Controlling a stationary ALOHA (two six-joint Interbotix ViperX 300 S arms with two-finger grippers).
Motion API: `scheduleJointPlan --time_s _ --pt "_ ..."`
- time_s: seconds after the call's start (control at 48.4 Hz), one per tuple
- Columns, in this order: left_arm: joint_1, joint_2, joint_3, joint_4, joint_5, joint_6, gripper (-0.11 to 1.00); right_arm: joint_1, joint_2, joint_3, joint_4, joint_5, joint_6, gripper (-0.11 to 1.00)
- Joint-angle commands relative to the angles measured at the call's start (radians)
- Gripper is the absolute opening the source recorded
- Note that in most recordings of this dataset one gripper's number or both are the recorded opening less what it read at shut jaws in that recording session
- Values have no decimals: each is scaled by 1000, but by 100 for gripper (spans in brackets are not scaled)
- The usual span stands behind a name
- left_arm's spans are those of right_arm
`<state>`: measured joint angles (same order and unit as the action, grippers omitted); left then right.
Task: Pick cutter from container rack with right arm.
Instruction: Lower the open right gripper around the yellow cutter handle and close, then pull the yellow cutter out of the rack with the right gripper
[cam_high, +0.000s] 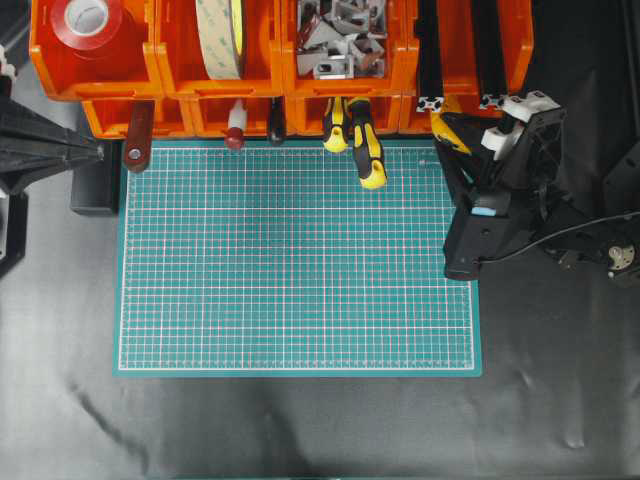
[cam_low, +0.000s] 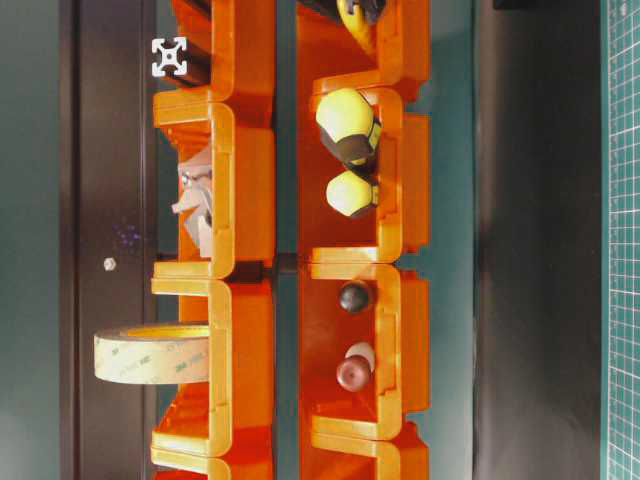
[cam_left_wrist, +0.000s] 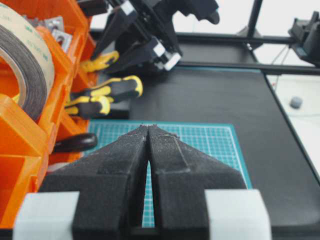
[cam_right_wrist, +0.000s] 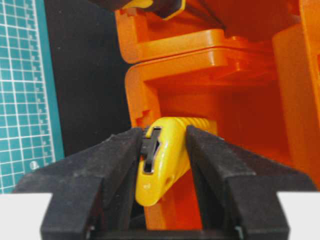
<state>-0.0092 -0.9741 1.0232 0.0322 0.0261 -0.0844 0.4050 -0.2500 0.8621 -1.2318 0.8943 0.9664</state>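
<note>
The yellow cutter (cam_right_wrist: 165, 155) sticks out of a lower bin of the orange container rack (cam_right_wrist: 225, 50), with its black slider facing me. My right gripper (cam_right_wrist: 162, 131) is closed on it, one black finger pressed against each side of its body. From overhead the cutter (cam_high: 455, 133) shows as a yellow wedge at the rack's (cam_high: 180, 60) right end, under the right arm (cam_high: 500, 190). My left gripper (cam_left_wrist: 148, 126) is shut and empty, hovering beyond the mat's left edge.
Two yellow-and-black striped tool handles (cam_high: 365, 150) hang out of the bin left of the cutter. Dark red handles (cam_high: 137, 150), tape rolls (cam_high: 220, 40), metal brackets (cam_high: 340, 40) and black extrusions (cam_high: 430, 50) fill other bins. A green cutting mat (cam_high: 300, 260) lies in front.
</note>
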Motion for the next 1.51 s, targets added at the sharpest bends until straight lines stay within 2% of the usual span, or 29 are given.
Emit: scheduleJointPlan --time_s 0.0,0.31,0.641,0.745,0.931,1.179,1.489 --pt "-2 3 -23 3 -6 -3 0 9 -6 -23 9 -11 3 29" --pt "-2 -8 -25 3 -6 -3 0 55 -12 -51 46 44 -9 29" --pt "-2 -12 -26 3 -5 -3 0 187 -12 -117 67 179 -23 29" --pt "-2 -14 -26 3 -6 -5 0 227 -11 -158 69 206 -71 29" --pt "0 -28 -29 3 -6 -11 0 279 6 -253 83 279 -199 28" --pt "2 -35 -29 3 -5 -26 0 347 -6 -365 81 364 -298 28" --pt "0 -35 -29 5 -5 -38 0 460 28 -572 83 449 -454 28"
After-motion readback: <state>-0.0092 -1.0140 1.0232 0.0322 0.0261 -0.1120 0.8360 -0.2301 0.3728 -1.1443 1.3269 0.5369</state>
